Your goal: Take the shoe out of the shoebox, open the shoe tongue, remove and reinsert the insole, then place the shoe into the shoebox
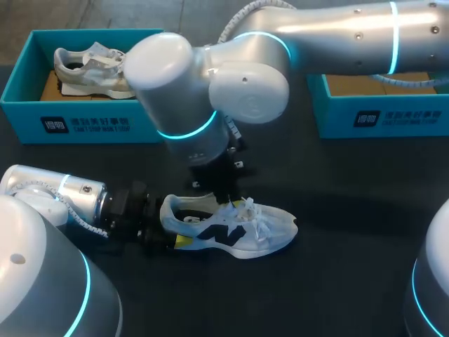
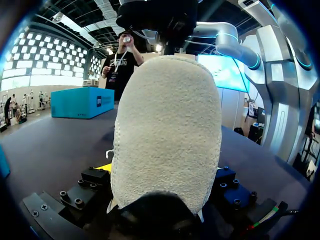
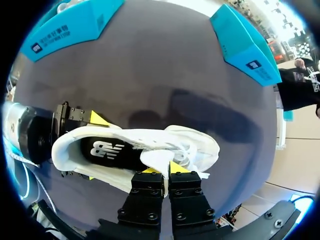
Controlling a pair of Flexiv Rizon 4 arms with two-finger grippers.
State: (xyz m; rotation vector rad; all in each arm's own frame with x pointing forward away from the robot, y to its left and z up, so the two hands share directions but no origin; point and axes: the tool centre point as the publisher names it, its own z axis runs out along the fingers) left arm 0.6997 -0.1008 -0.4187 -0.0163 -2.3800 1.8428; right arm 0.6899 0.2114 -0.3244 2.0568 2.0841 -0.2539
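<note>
Now both claws grip the shoe (image 1: 238, 230) near the middle of the desk (image 1: 337, 182).
Overhead, the white shoe stands on its sole, toe toward the right edge, well apart from the left shoebox (image 1: 84, 126), which holds a second shoe (image 1: 91, 70), and the right shoebox (image 1: 386, 116), both along the far edge. The left wrist view shows only the heel, clamped by the left gripper (image 1: 172, 225). The right wrist view shows the right gripper (image 3: 165, 169), its tips nearly together, pinching the tongue (image 3: 155, 156).

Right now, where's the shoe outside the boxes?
The white shoe lies on the table, low in the head view's middle, heel in the left gripper, right gripper at its tongue.
</note>
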